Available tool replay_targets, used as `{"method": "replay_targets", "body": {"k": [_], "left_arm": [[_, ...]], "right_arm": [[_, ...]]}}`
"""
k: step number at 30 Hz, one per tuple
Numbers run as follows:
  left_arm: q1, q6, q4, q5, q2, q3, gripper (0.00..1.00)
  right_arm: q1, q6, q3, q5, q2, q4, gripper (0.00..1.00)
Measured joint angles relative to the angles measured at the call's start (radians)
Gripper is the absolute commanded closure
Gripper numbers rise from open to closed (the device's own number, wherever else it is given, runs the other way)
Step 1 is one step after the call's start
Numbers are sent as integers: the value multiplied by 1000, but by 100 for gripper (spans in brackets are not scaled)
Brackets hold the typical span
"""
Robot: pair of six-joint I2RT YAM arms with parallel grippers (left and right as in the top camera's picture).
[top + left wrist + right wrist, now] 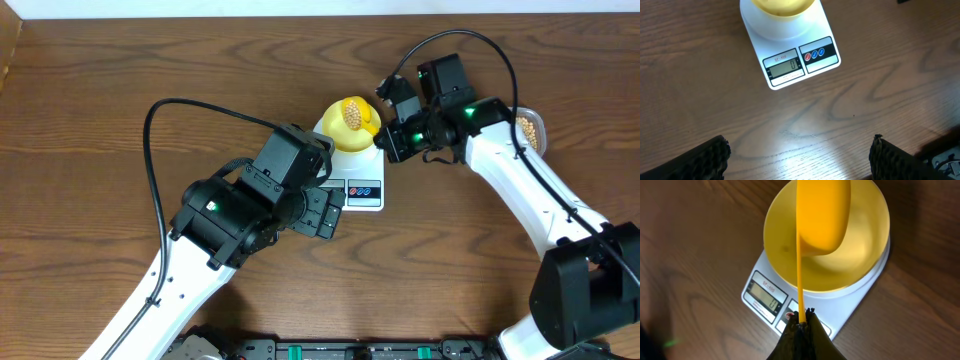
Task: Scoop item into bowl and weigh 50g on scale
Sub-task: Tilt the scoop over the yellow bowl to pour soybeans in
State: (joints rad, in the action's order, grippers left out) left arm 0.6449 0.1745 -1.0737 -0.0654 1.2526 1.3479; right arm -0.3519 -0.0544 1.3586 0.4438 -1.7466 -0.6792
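Observation:
The white scale (364,190) carries the pale-yellow bowl (335,130). My right gripper (383,128) is shut on the thin handle of a bright yellow scoop (352,116), which is heaped with tan beans (352,108) and held over the bowl. In the right wrist view the scoop (822,215) hangs above the bowl (867,255), hiding part of its inside, with the scale (765,296) below and the jaws (802,316) pinching the handle. My left gripper (800,160) is open and empty over bare table, just in front of the scale (790,55), whose display reads 0. The bowl (782,6) shows at the top edge.
A container of beans (531,128) sits at the right, mostly hidden behind my right arm. My left arm (230,215) lies across the table to the left of the scale.

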Motion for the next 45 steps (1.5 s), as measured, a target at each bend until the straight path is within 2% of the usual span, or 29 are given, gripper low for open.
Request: {"method": "replay_targets", "body": {"k": [45], "left_arm": [[0,0,0,0,0,0,8]], "right_arm": [[-159,-164,76,-429,0,-66,99]]}}
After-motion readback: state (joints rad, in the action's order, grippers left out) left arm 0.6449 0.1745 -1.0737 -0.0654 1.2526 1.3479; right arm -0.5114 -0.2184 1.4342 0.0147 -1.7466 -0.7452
